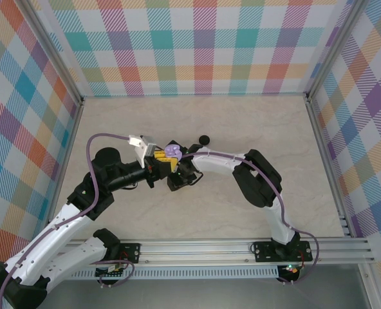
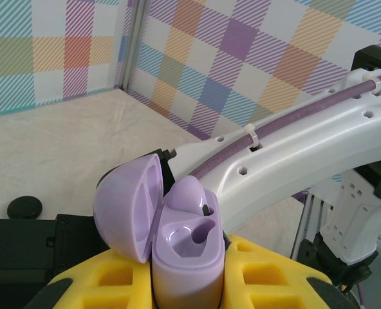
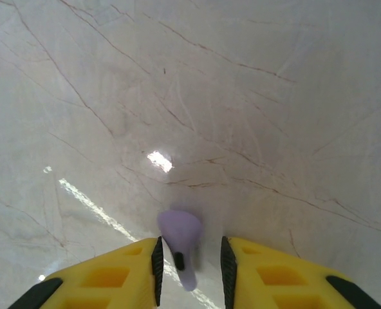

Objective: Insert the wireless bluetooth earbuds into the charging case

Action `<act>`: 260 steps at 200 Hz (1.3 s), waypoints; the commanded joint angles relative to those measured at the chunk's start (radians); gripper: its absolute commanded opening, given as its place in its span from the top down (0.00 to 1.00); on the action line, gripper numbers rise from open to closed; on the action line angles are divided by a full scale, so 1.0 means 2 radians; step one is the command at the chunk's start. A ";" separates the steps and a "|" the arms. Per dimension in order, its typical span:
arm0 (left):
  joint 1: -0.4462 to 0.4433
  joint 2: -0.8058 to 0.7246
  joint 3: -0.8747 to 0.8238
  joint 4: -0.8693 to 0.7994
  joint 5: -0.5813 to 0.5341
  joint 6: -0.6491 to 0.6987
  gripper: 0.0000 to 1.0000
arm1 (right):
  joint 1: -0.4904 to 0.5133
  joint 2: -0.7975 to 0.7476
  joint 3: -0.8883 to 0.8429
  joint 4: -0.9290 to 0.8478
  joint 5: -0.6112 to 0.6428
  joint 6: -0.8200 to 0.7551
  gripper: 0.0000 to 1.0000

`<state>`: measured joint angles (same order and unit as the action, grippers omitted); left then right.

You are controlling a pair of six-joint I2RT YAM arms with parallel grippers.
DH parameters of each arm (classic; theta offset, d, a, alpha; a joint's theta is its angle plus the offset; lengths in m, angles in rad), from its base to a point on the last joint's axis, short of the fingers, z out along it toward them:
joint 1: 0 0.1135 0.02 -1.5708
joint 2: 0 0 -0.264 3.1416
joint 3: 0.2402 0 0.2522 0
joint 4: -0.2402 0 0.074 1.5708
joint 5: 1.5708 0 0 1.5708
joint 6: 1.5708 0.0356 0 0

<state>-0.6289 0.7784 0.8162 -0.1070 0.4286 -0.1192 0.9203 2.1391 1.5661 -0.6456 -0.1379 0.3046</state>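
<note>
Lavender earbud (image 3: 179, 238) lies mid bench (image 3: 255, 96) between your right tool's (image 3: 189, 259) narrow, not-yet-gripping jaws. It looks light, rigid and slick; pinch its bulb gently. Your left tool (image 2: 189, 283) clamps the open charging case (image 2: 177, 239).

Pastel checked walls (image 1: 203, 45) enclose a pale marbled tabletop (image 1: 242, 122) with aluminium rails (image 1: 203, 248) at front.

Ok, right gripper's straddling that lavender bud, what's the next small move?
Probably close the right gripper on the lavender earbud: it sits between the pads with a gap on one side, and the left gripper holds the open charging case with one socket empty.
</note>
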 commanded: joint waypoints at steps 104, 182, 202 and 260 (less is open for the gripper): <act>-0.004 -0.003 0.009 -0.007 0.006 -0.004 1.00 | 0.000 0.005 0.003 -0.039 0.094 0.008 0.84; -0.005 0.007 0.013 -0.006 0.010 -0.005 1.00 | -0.062 -0.058 -0.088 -0.018 0.104 0.004 0.87; -0.005 0.011 0.013 -0.005 0.011 -0.005 1.00 | -0.075 -0.073 -0.110 -0.013 0.108 0.006 0.87; -0.005 0.023 0.016 -0.004 0.014 -0.008 1.00 | -0.104 -0.096 -0.152 -0.006 0.118 0.018 0.87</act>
<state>-0.6289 0.8188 0.8162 -0.1291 0.4358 -0.1196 0.7296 1.9549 1.3048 -0.6235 0.0582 0.3202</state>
